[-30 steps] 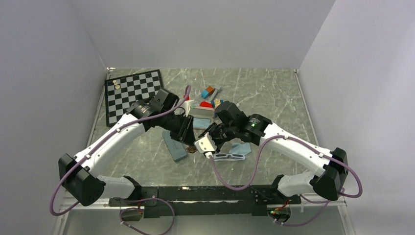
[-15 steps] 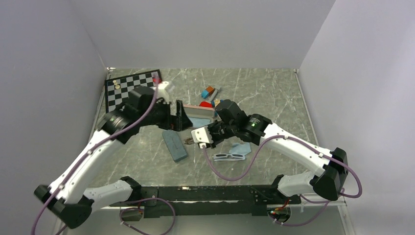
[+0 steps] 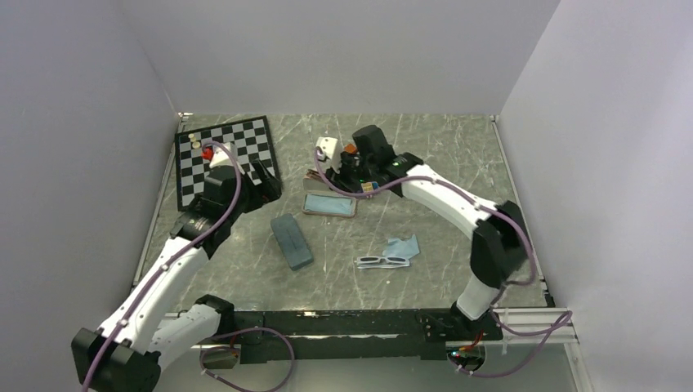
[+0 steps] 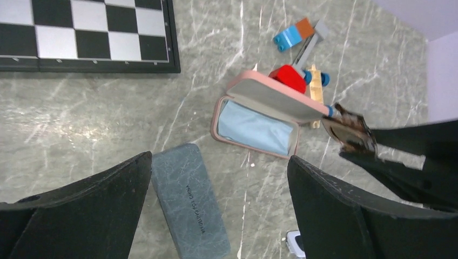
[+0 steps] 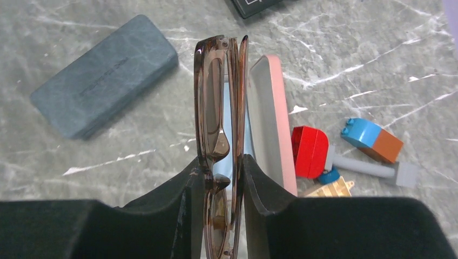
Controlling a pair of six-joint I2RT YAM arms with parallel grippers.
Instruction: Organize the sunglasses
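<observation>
- At the far middle of the table, the right gripper (image 5: 220, 162) is clamped on the folded reddish-brown glasses (image 5: 217, 91). It pinches them near the bridge, with the lenses on edge.
- Open pink case (image 4: 273, 99): in the right wrist view its tray lies directly beyond the held pair, and its raised lid stands just beside the pair at 3 o'clock. In the top view the case sits near the gripper, at 6 o'clock from it.
- Long axes: frame and case run parallel, 12 to 6 o'clock in the right wrist view. The placing move therefore appears to call for a descent with little or no turning.
- Left gripper (image 4: 219, 159): jaws wide, holding nothing, at about 9 o'clock of the pink case in the top view. The slate-blue case (image 3: 292, 241) lies near it. The right arm is the nearer to the pink case.
- White-grey sunglasses (image 3: 382, 261): lying on the table at 5 o'clock from the pink case and well apart from it, long axis 9 to 3 o'clock, just beside a light blue cloth (image 3: 402, 247).
</observation>
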